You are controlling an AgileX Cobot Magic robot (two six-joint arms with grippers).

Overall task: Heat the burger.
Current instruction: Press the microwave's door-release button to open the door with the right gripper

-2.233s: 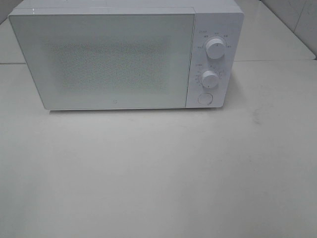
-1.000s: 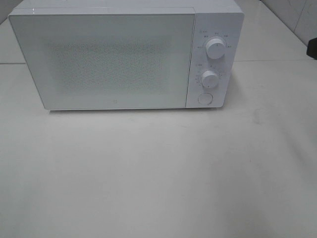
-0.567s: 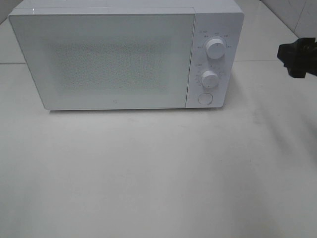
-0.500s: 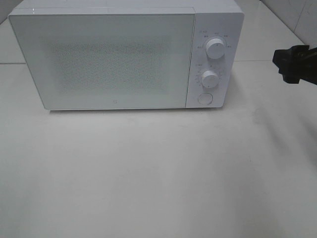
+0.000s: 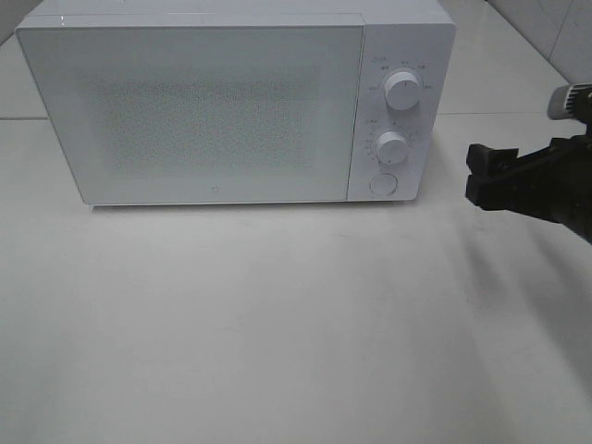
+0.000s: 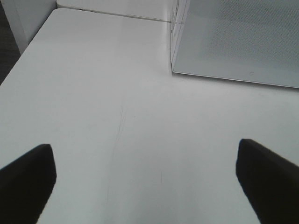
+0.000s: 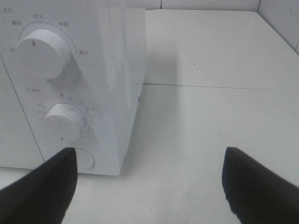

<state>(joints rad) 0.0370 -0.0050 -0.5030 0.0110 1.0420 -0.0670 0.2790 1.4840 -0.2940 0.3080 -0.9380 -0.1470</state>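
Smooth white surface (image 5: pixel 277 324) carries a boxy white microwave (image 5: pixel 412 42), speckled door (image 5: pixel 203 111) shut; where the burger is cannot be told. Matte black left claw (image 6: pixel 142 154) and right claw (image 5: pixel 474 176) gape wide, empty. Beside the door sit a round upper knob (image 5: pixel 402 91) and lower knob (image 5: pixel 392 146).

A microwave (image 5: pixel 231 102) stands at the back of the tabletop (image 5: pixel 277 324), and the front part of the tabletop lies before it. The door (image 5: pixel 199 111) takes the left and the middle of the microwave's front, and the control panel (image 5: pixel 400 118) is at the right of the door. On this panel the upper knob (image 5: pixel 402 91) is on top, the lower knob (image 5: pixel 392 147) is under it, and a round button (image 5: pixel 382 184) is below both. The right claw (image 5: pixel 479 176) is to the right of the microwave, near the panel but apart from it. The left claw (image 6: pixel 147 186) is over the tabletop, before the left end of the door.
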